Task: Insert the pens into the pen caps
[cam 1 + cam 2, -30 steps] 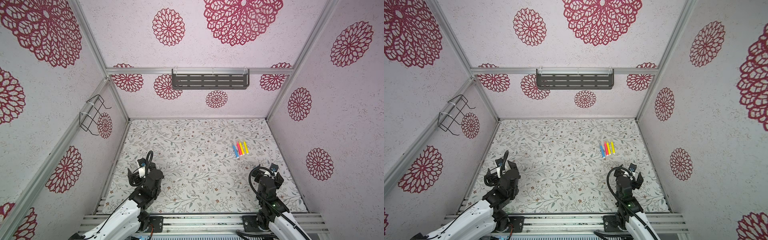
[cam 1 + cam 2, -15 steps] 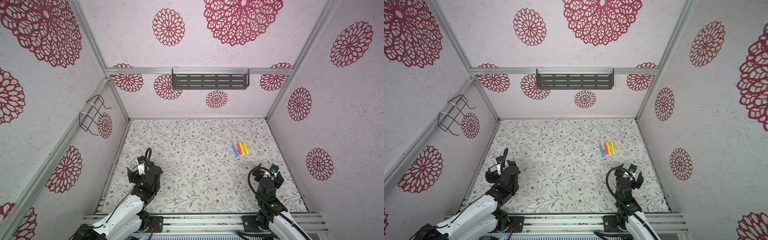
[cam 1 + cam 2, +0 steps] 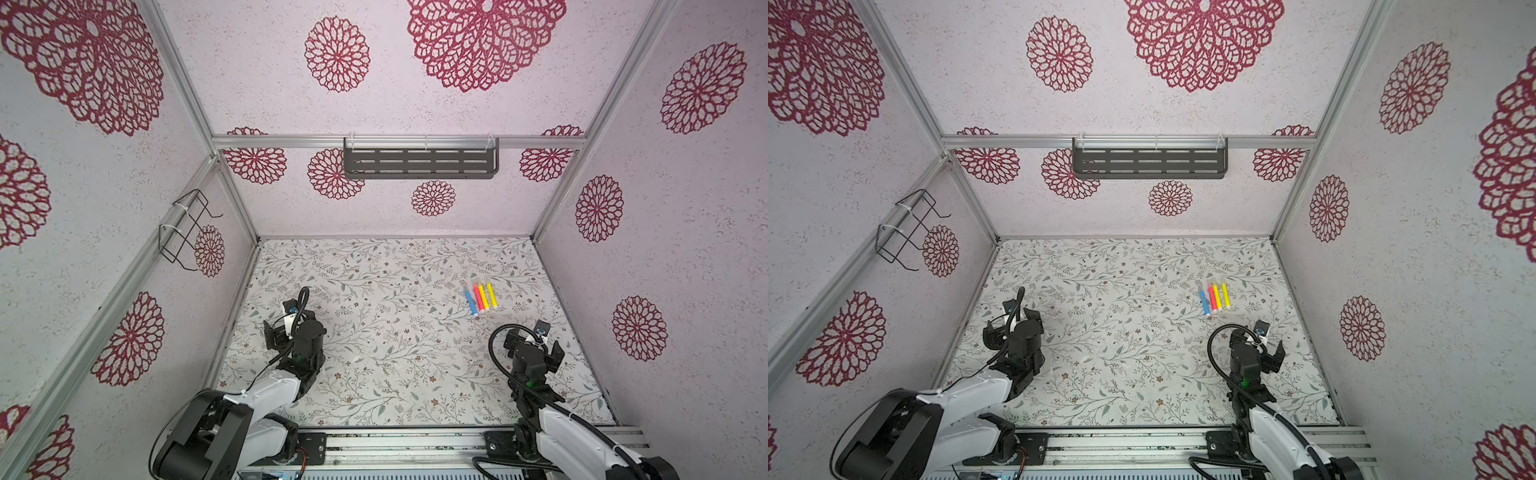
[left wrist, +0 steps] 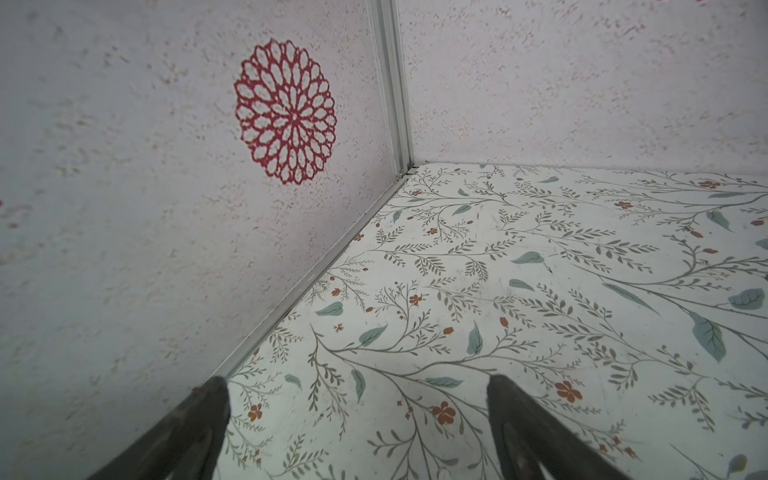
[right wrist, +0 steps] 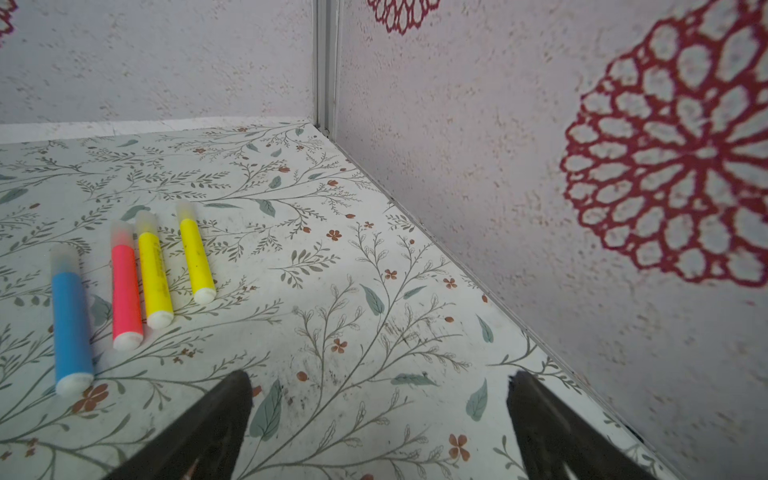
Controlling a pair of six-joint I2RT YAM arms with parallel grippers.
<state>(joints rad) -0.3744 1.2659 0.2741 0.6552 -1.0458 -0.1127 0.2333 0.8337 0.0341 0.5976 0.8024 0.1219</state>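
Blue, pink-red and two yellow pens (image 5: 154, 278) lie side by side on the floral table (image 3: 374, 270), toward its far right; a translucent pen cap (image 5: 120, 232) covers the far end of each (colour shows through). The right gripper (image 5: 380, 379) hovers near them, jaws spread wide, empty. The left gripper (image 4: 357, 386), well apart by the left wall (image 4: 124, 249), likewise gapes empty.

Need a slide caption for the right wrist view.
Right gripper, jaws open and empty, near a row of pens on the floral table: blue, pink, two yellow.
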